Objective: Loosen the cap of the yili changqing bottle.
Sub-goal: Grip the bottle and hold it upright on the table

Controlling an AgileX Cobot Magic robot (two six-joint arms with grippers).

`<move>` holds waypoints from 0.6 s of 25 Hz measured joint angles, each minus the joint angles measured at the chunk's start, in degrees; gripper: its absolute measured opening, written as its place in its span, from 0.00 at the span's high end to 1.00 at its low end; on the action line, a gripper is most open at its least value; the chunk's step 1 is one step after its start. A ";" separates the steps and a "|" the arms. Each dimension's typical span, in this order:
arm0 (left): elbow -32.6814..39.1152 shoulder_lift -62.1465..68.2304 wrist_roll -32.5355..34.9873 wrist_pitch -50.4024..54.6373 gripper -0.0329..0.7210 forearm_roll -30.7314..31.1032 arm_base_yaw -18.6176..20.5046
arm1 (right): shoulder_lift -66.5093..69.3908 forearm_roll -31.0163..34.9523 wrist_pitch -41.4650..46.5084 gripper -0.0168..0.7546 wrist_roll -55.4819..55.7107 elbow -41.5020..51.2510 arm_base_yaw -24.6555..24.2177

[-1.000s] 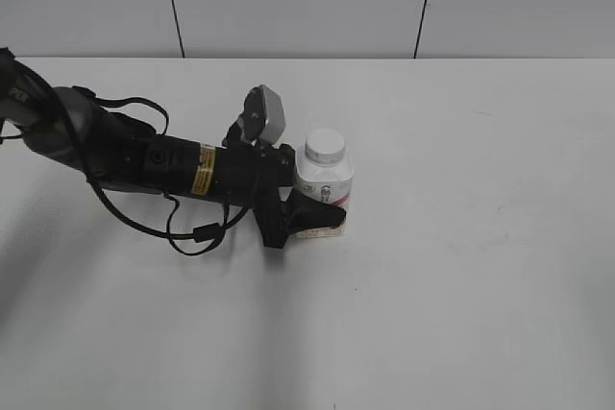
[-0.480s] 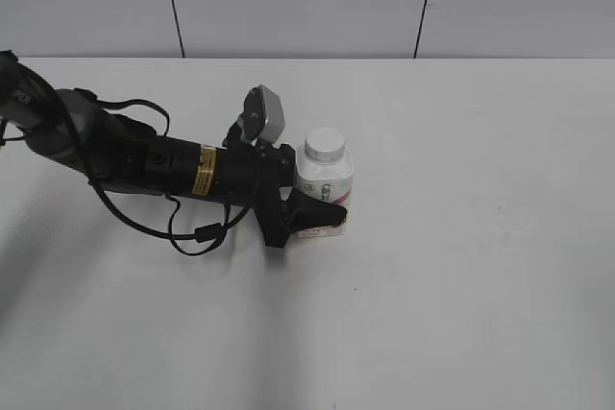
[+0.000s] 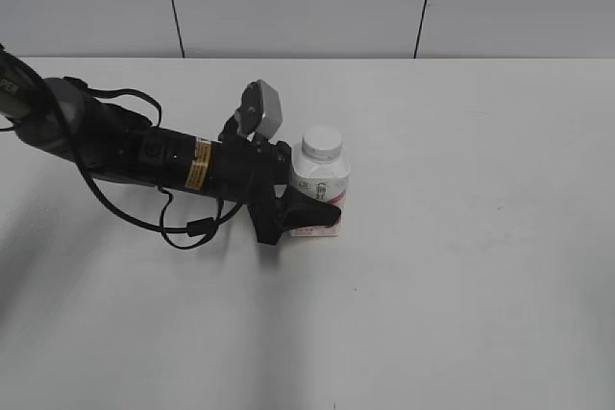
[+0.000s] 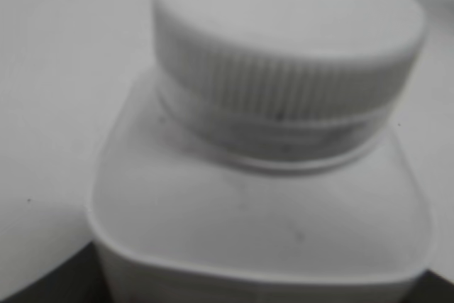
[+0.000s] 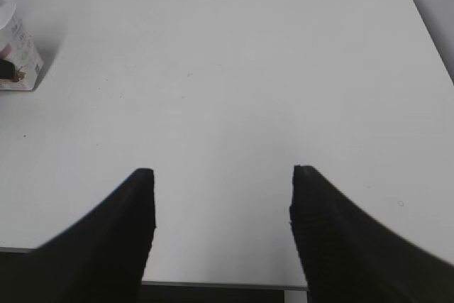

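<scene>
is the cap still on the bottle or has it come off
On. The cap sits level on the neck of the yili changqing bottle, which stands upright on the table. Whether it is tight or already loosened cannot be told.

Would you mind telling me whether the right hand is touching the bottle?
Apart: the right wrist view shows the open right hand over bare table, the bottle far off.

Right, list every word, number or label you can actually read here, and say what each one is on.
None can be read.
Bottle label: dark lettering above a pink-red band, too small to read.
Yellow sticker on the left arm: dark marks, too small to read.
Cap: plain white, no print visible in the blurred left wrist view.
Table: no text.
</scene>
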 joint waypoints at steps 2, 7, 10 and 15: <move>0.00 0.63 0.00 0.00 0.39 -0.11 -0.06 | 0.00 0.00 0.00 0.35 0.00 0.00 0.00; 0.00 1.15 0.07 -0.73 0.39 -0.93 -0.06 | 0.00 0.00 0.00 0.35 0.00 0.00 0.00; 0.00 1.15 0.07 -0.73 0.39 -0.99 -0.09 | 0.00 0.00 0.00 0.35 0.00 0.00 0.00; 0.00 1.22 0.07 -0.83 0.39 -1.04 -0.09 | 0.00 0.00 0.00 0.35 0.00 0.00 0.00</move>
